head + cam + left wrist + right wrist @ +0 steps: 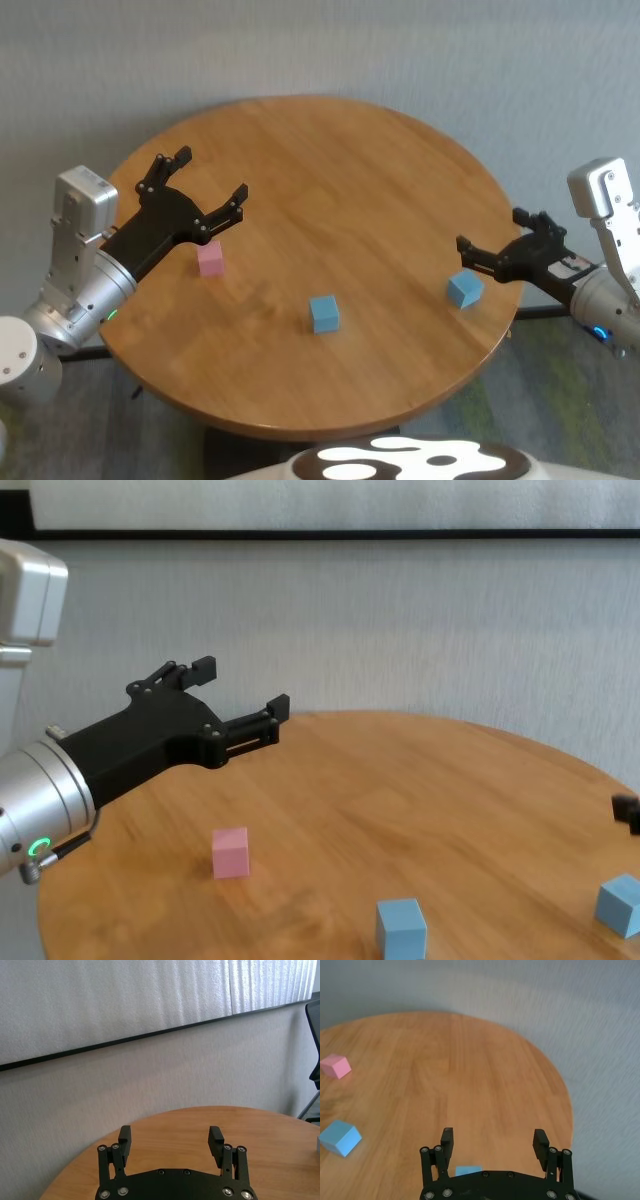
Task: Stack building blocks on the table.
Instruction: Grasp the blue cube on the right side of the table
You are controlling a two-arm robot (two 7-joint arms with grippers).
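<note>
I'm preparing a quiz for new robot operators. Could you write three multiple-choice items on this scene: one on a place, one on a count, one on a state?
1. Which small matte cube lies nearest the left pincer?
A. the pink one
B. the middle light blue one
C. the light blue one at the right edge

2. How many cubes rest on the round honey-brown wooden table?
A. two
B. three
C. four

3. How do the cubes stand?
A. all stacked
B. two stacked
C. all apart

Key:
1 A, the pink cube sits just below that pincer.
2 B, one pink plus two light blue cubes.
3 C, bare wood separates them.
</note>
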